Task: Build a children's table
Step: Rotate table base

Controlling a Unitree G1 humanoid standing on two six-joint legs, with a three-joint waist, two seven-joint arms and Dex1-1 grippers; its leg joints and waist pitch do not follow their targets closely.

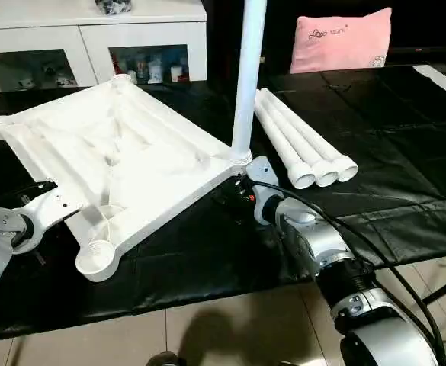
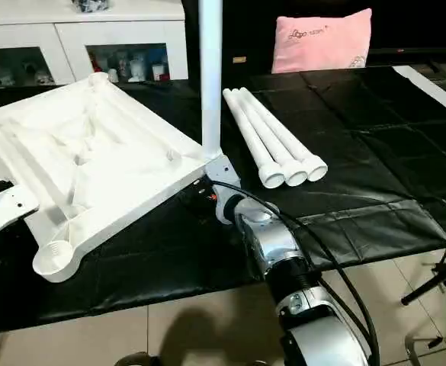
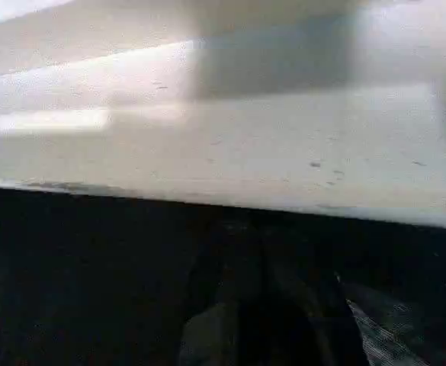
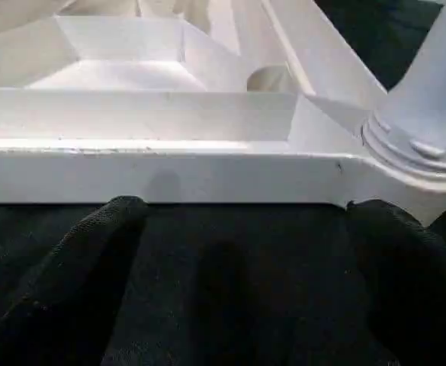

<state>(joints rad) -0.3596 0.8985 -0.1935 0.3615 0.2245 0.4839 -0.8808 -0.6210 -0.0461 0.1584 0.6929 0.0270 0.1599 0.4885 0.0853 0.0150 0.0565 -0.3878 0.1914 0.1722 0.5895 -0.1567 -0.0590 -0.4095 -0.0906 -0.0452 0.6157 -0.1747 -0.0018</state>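
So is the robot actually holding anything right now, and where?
Nothing. The right gripper is open, fingers in front of the tabletop edge near the standing leg. The left gripper is shut on nothing beside the tabletop's other edge.

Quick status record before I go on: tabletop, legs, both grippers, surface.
tabletop: upside down, ribbed side up, on the black sheet
fitted leg: upright in the corner socket nearest the right gripper
loose legs: three, side by side on the sheet, right of the tabletop
empty sockets: three
left gripper: shut, at the tabletop's left edge
right gripper: open, facing the rim beside the fitted leg, holding nothing
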